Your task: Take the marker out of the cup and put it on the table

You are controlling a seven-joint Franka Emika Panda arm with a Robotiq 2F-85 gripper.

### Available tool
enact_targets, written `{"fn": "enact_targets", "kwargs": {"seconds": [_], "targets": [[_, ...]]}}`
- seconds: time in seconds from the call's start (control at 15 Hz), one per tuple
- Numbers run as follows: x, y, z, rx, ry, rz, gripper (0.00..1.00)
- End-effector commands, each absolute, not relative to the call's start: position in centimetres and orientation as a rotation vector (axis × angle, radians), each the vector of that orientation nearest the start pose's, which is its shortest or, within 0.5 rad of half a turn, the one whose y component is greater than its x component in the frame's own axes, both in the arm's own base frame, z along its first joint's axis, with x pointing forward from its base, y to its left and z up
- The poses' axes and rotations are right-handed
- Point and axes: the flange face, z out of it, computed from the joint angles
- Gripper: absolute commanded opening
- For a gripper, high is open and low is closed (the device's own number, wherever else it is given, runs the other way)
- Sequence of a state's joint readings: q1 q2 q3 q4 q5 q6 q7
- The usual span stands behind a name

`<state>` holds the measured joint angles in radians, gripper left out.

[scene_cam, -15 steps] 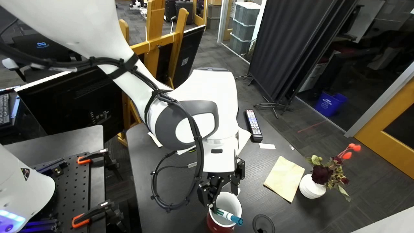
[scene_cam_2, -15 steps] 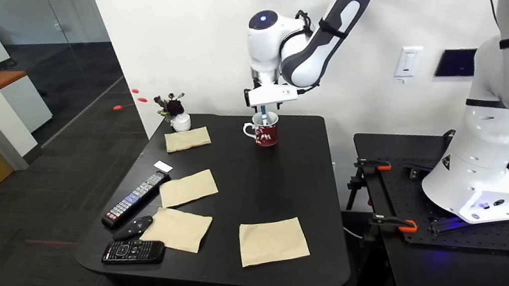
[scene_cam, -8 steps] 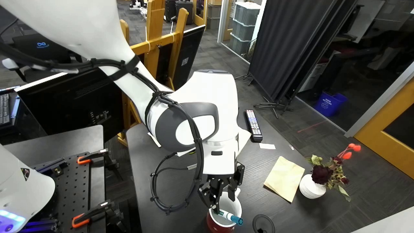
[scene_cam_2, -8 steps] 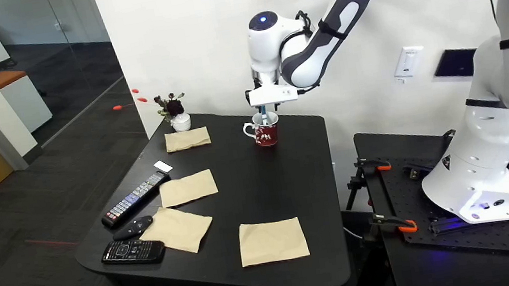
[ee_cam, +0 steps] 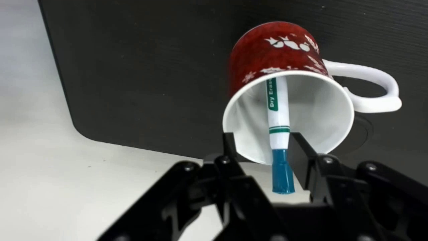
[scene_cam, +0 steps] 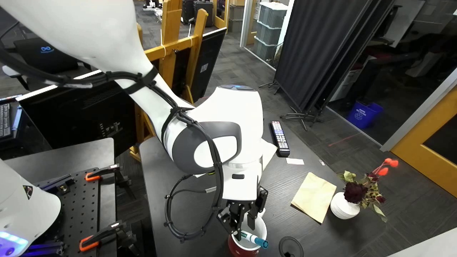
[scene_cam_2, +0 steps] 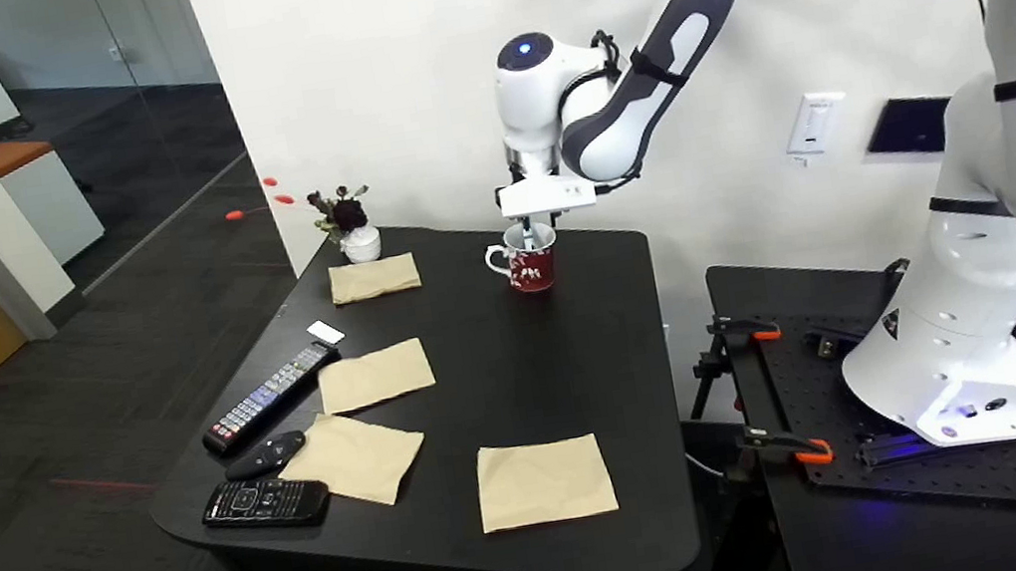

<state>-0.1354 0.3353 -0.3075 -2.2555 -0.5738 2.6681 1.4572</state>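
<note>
1. The marker (ee_cam: 279,134) leaned in the cup (ee_cam: 309,97), in the middle of the wrist view; its teal cap (ee_cam: 282,173) jutted over the rim toward the bottom of the frame, while its white body ran down inside;
2. the gripper (ee_cam: 262,137) filled the bottom of that view; its fingers (ee_cam: 301,157) were released, spread to either side of the marker; a gap showed between the marker and the finger at frame left; the one at frame right sat just beside the cap, though I could not tell whether they touched;
3. the cup, red with white figures, pale within, stood upright on the table (scene_cam_2: 521,374), near the middle of an exterior view, its handle toward frame left;
4. in that view, four notes (scene_cam_2: 545,481) lay on the table, from left of centre to lower middle; three remotes (scene_cam_2: 271,398) lay at lower left, the longest with one end near a white card (scene_cam_2: 326,332);
5. in both exterior views a white pot (scene_cam_2: 361,247) with flowers (scene_cam_2: 348,215) stood just beside a note.
</note>
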Motion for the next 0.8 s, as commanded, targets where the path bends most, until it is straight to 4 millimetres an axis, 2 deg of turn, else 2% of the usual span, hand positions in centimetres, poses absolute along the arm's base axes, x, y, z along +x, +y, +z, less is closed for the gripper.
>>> {"fn": "enact_targets", "kwargs": {"seconds": [0.0,0.73], "targets": [[50.42,-22.79,22.22,-2.634,2.172,-0.424,0.44],[51.4,-22.71,21.59,-2.641,2.18,-0.435,0.44]]}}
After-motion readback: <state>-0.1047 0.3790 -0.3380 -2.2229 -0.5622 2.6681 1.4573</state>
